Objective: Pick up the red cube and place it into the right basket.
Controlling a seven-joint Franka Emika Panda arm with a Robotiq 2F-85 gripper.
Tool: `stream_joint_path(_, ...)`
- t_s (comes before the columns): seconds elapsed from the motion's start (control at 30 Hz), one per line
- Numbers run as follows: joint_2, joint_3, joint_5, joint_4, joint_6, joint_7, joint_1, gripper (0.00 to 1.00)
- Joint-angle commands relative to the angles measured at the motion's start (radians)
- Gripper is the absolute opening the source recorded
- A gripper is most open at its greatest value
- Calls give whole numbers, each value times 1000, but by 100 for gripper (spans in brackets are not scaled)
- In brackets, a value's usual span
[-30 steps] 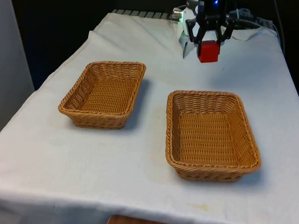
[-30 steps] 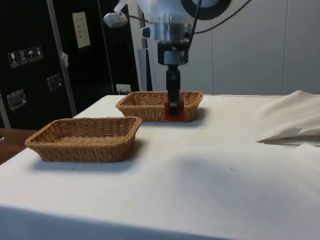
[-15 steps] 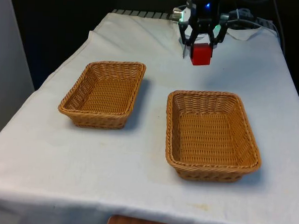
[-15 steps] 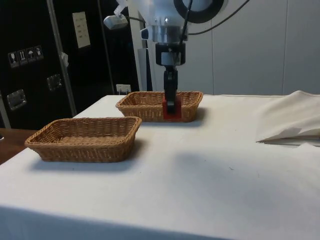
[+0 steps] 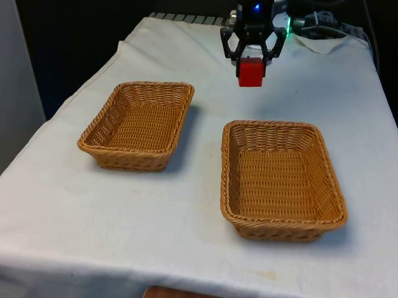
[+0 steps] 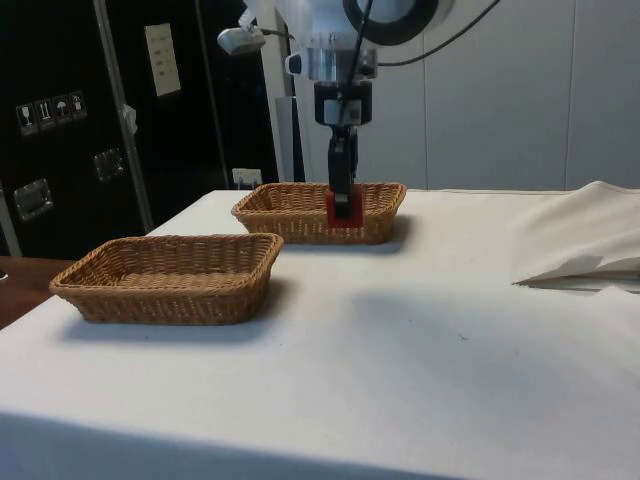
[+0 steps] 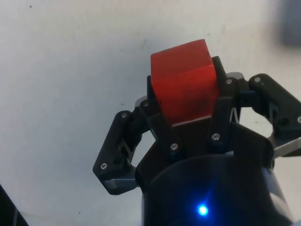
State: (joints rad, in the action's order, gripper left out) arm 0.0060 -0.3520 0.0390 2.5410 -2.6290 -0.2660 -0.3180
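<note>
Red cube [image 5: 251, 72] sits clamped between the two black fingers of the gripper [image 5: 251, 67], lifted clear of the white cloth [image 5: 183, 208] in the upper middle of the front view; the wrist view shows the cube [image 7: 184, 80] squeezed squarely on two opposite faces with bare cloth beneath it. Two wicker baskets rest on the table: one at the front view's left [image 5: 139, 123] and one at the front view's right [image 5: 281, 179], lower in the frame and nearer the camera. In the side view the cube [image 6: 342, 211] hangs in front of the farther basket [image 6: 318, 210], with the nearer basket [image 6: 168, 275] at lower left. Which basket counts as "right" depends on whose side is meant, so that should be settled before committing. The step in hand looks like the carry. To do it well, keep the grip firm and the cube high enough to pass over the woven rim, bring it above the middle of the chosen basket, lower it close to the floor, and only then open the fingers.
</note>
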Motion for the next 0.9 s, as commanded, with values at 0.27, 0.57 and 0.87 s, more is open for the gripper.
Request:
stream_joint_path(0.27,18,-29,0,-19,0,1,0,3)
stream_joint_path(0.57,43,-62,-7,-45,7,18,5,3)
stream_joint_path(0.87,50,-93,0,-53,1,12,3,3)
